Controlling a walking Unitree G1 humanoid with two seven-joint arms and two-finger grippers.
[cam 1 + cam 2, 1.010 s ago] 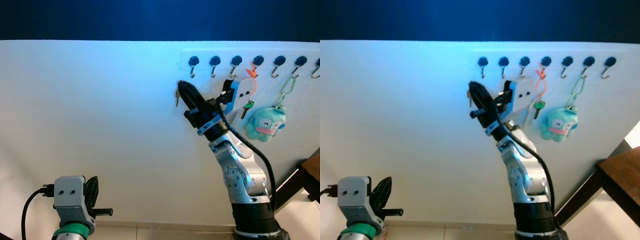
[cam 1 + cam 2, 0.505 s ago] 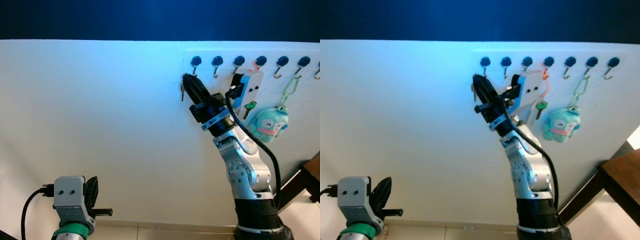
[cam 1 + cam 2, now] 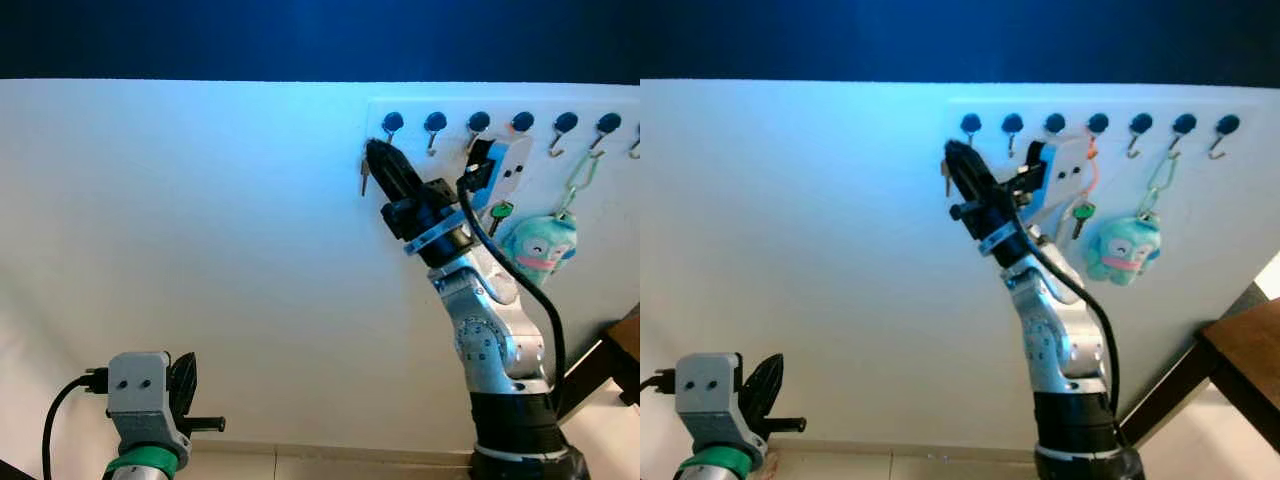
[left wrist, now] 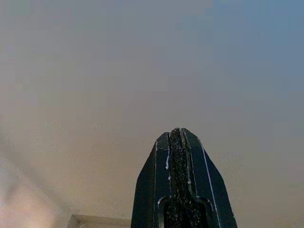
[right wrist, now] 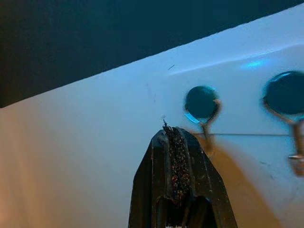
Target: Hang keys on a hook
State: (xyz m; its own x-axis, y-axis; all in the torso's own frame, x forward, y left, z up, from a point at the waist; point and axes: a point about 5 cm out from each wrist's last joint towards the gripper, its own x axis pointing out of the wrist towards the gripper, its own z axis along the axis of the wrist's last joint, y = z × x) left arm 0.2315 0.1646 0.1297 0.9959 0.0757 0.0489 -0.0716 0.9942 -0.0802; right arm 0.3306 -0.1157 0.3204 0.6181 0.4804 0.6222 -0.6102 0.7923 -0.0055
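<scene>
- While the right arm reaches up to the white wall (image 3: pixel 200 250), the right gripper (image 3: pixel 374 155) holds a small key (image 3: pixel 364 180) pinched between its closed fingers.
- Compared with one second ago, this gripper has risen and moved toward the row of hooks; its tip is now just below and left of the first hook (image 3: pixel 391 124) on the white rail (image 3: pixel 500 108).
- Since half a second ago it has climbed only a little more.
- The key hangs down from the fingertips, just beside the first hook, not yet on it.
- In the right wrist view the fingers (image 5: pixel 180 161) are pressed together and the first hook's metal bend (image 5: pixel 207 130) stands just beside their tip.
- Further right on the rail, a green key (image 3: pixel 497 213) and a blue plush toy (image 3: pixel 538 250) hang as before.
- The left gripper (image 3: pixel 183 385) stays low and idle, its fingers closed on nothing.
</scene>
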